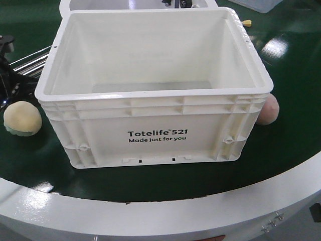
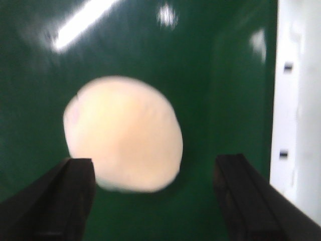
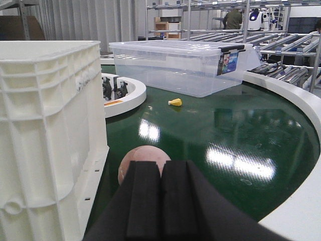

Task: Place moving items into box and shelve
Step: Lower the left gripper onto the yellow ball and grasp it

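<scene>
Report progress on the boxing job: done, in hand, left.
Done: nothing; the crate looks empty. In hand: left gripper open, still above the cream bun; right gripper shut short of the pink bun. Both buns lie on the green belt. Left: box both buns, then shelve the crate on the rack.

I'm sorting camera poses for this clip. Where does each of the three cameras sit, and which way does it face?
Front view: high, looking down into the white crate on the green belt; the left gripper shows at the left edge.
Left wrist: above the belt, looking down at the cream bun past the fingers of the open left gripper.
Right wrist: low, looking along the belt past the shut right gripper to the pink bun, a clear tote and racks.
Shared: the crate shows in all three; the front view also holds both buns.
</scene>
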Available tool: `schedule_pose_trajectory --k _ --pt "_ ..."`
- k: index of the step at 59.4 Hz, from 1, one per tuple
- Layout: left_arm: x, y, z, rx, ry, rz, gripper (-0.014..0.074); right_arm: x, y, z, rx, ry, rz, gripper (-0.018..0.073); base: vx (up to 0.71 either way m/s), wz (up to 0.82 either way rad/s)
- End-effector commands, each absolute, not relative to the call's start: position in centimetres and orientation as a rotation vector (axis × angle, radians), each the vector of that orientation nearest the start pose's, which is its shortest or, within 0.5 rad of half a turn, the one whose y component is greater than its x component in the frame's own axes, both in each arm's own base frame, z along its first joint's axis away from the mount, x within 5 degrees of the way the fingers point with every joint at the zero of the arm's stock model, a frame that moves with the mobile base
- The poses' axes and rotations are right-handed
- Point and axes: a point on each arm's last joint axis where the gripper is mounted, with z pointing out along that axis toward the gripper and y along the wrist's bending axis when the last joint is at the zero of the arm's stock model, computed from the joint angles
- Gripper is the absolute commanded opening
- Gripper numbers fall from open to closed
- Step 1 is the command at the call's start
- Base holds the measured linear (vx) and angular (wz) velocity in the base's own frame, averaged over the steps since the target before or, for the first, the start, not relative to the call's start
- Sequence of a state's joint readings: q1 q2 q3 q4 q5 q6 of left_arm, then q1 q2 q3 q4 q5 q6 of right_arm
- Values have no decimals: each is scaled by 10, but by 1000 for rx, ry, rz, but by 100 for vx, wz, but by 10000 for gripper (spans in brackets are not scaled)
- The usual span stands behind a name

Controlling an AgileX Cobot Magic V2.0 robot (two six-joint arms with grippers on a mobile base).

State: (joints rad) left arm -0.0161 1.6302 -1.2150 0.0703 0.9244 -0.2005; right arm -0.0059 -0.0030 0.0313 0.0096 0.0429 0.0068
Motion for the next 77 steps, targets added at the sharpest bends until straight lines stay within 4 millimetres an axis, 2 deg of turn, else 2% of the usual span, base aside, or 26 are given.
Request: schedule_pose_trajectory --k 1,14,25,34,52,58,62,72,77 --pt "326 -3 273 -224 2792 8 585 59 -1 205 27 1483 13 -8 0 0" --pt "342 1 267 -160 2692 80 585 58 -1 209 27 1441 14 -8 0 0" --pt "342 10 267 -97 2691 222 585 58 -1 212 93 1395 86 -8 0 0" --pt "345 10 265 -105 2671 228 585 57 -1 215 139 1361 138 -8 0 0" --pt "363 6 221 -131 2770 175 571 57 -1 215 139 1362 138 -8 0 0" --pt "365 6 212 -129 2796 179 489 57 -1 215 139 1361 138 -8 0 0" --pt "366 6 209 -128 2803 181 386 57 -1 215 139 1360 138 -8 0 0" --pt "367 6 208 -127 2795 176 -13 57 -1 215 140 1359 138 -8 0 0" --pt "366 5 212 -135 2784 163 -9 57 -2 216 139 1349 138 -8 0 0"
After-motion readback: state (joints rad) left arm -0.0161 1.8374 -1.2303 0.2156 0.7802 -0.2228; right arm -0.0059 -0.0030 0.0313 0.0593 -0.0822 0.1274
